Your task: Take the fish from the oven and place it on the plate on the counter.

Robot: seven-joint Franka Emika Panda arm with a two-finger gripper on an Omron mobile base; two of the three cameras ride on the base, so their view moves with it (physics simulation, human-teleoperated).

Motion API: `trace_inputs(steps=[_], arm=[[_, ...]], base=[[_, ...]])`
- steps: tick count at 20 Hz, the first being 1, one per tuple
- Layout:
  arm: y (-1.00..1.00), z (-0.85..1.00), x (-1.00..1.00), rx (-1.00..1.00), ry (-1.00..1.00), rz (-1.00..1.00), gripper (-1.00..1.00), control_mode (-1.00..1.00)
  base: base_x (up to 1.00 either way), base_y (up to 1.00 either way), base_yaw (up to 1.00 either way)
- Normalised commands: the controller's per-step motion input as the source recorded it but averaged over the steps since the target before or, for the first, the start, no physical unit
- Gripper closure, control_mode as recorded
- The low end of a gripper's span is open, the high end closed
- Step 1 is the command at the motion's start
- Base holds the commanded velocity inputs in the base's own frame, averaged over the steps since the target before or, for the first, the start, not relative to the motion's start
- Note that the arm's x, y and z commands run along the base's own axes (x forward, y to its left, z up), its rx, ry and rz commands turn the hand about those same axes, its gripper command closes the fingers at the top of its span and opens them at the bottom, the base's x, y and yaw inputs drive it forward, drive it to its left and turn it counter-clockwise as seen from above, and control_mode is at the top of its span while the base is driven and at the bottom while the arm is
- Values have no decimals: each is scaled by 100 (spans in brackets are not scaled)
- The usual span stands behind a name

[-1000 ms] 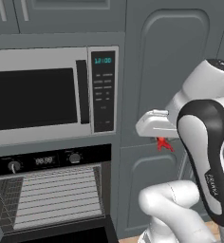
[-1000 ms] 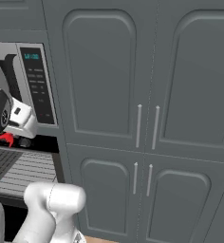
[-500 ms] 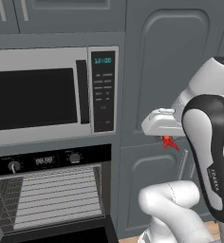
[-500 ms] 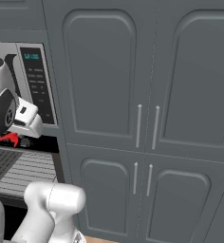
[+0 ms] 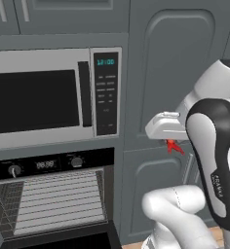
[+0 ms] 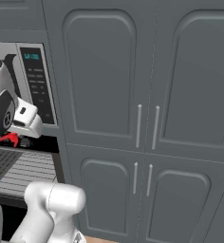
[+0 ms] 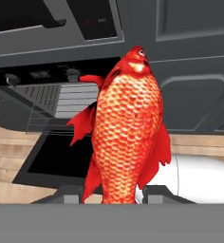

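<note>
since a second ago the hand has drifted a little to the right in the left base view, away from the microwave, carrying the fish with it; the cabinets and oven sit where they did.

the gripper is clamped on the fish, its two dark finger tips pressed against either side of the tail end, the red-orange scaly body standing up between them with the head pointing away from the hand. from the left base view the fish shows as a small red shape hanging just under the white hand, in front of the grey cabinet door to the right of the microwave. from the right base view the fish hangs beside the hand, in front of the oven's black panel.

the oven is open below the microwave, its grey interior and wire rack exposed, the door dropped down. the fish is clear of the oven cavity, up and to its right. tall grey cabinet doors with thin silver handles stand to the right.
</note>
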Motion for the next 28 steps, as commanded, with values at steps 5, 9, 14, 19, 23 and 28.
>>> trace_inputs(steps=[5, 9, 14, 19, 23, 28], arm=[[0, 0, 0, 0, 0, 0, 100, 100], [0, 0, 0, 0, 0, 0, 100, 100], [0, 0, 0, 0, 0, 0, 100, 100], [0, 0, 0, 0, 0, 0, 100, 100], [0, 0, 0, 0, 0, 0, 100, 100], [0, 0, 0, 0, 0, 0, 100, 100]], base=[[-25, -53, -7], [-28, -56, -11], [-20, -65, -17], [-8, -38, -35], [-10, -14, -63], [-13, -6, -72]])
